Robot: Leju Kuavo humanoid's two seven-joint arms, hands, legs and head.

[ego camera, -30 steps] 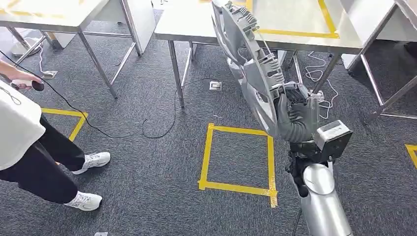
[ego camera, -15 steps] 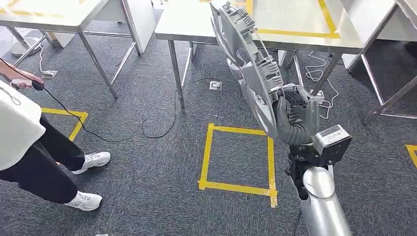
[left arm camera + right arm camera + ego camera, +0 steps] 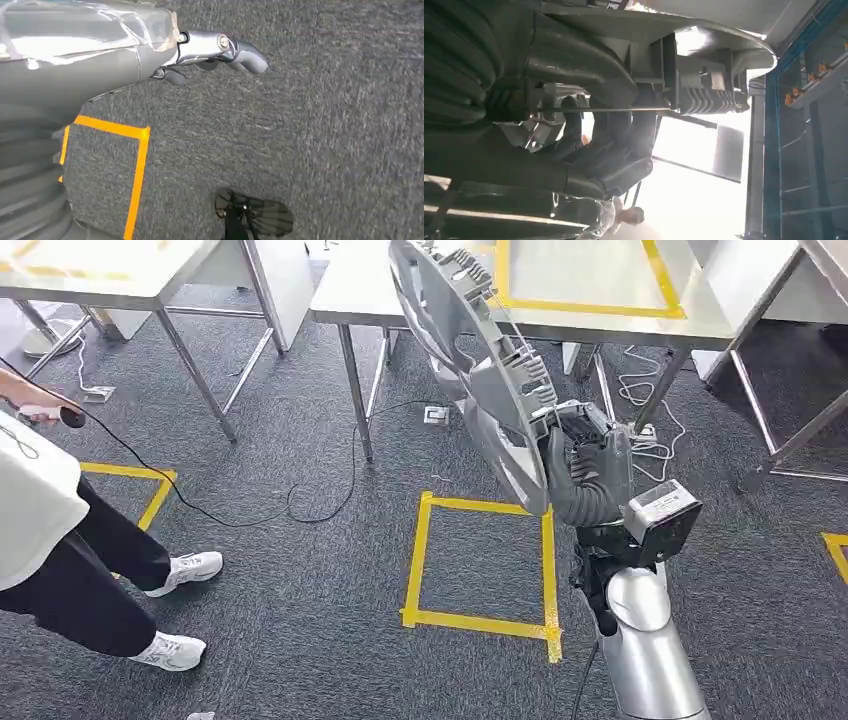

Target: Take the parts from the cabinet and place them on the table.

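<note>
A large grey plastic part (image 3: 470,360) with ribs and clips on its back stands on edge in the air, its upper end in front of the steel table (image 3: 580,275) marked with yellow tape. My right hand (image 3: 590,475) grips the part's lower end from the side, fingers wrapped around a dark block on it. In the right wrist view the dark fingers (image 3: 609,145) curl around the part (image 3: 704,75). My left hand (image 3: 215,50) hangs over the grey carpet with its fingers apart and nothing in it.
A person (image 3: 50,530) stands at the left holding a small black device (image 3: 65,415) on a cable. A yellow tape square (image 3: 480,560) marks the carpet below the part. A second steel table (image 3: 100,265) stands at the far left. Cables lie under the tables.
My right hand has carried the part to the left and a little higher, so its upper end leans further in front of the table. The person has barely moved.
</note>
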